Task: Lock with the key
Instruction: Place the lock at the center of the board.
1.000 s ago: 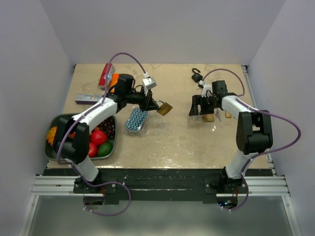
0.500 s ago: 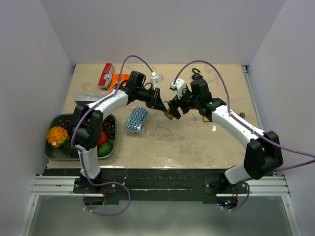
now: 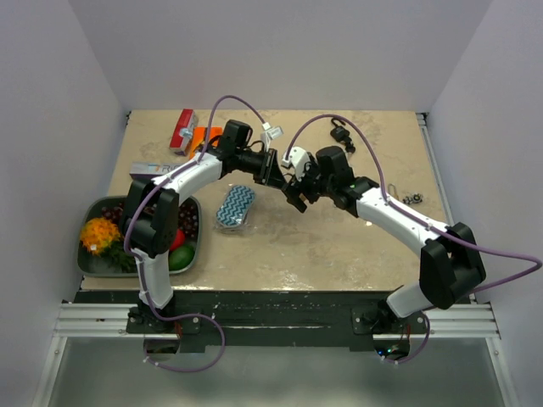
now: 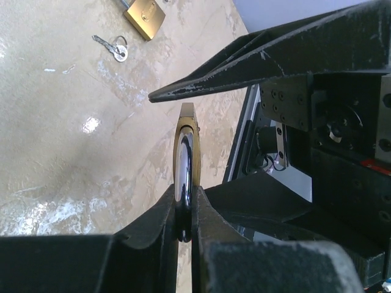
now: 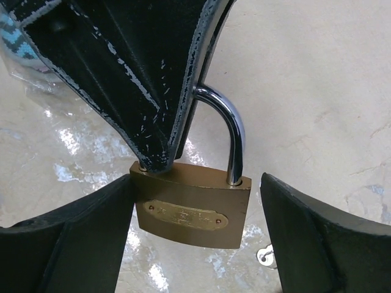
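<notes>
I see the brass padlock [image 5: 192,213] hanging in the air above the middle of the beige tabletop [image 3: 280,246], body to the right and chromed steel shackle [image 5: 232,131] to the left. The left gripper [image 4: 184,210] is clamped on one leg of that shackle, its black fingers [image 5: 122,79] pinched tight on the steel. In the left wrist view the lock shows edge-on, straight out from the fingertips.

The right gripper [image 5: 197,183] stands with its jaws apart, astride the padlock's body. One finger sits right at the body's edge, and I cannot tell whether it touches. The other is clear of it, with table showing in the gap.

Out beyond the padlock, a second brass padlock [image 4: 145,15] and a small silver key on a ring [image 4: 113,47] lie flat on the table, near each other. Left of the padlock lies a blue zigzag-patterned pouch [image 3: 235,206], and further left a grey metal tray [image 3: 198,250] of fruit. Behind the padlock, towards the back wall, sits a small black padlock [image 3: 339,133].
</notes>
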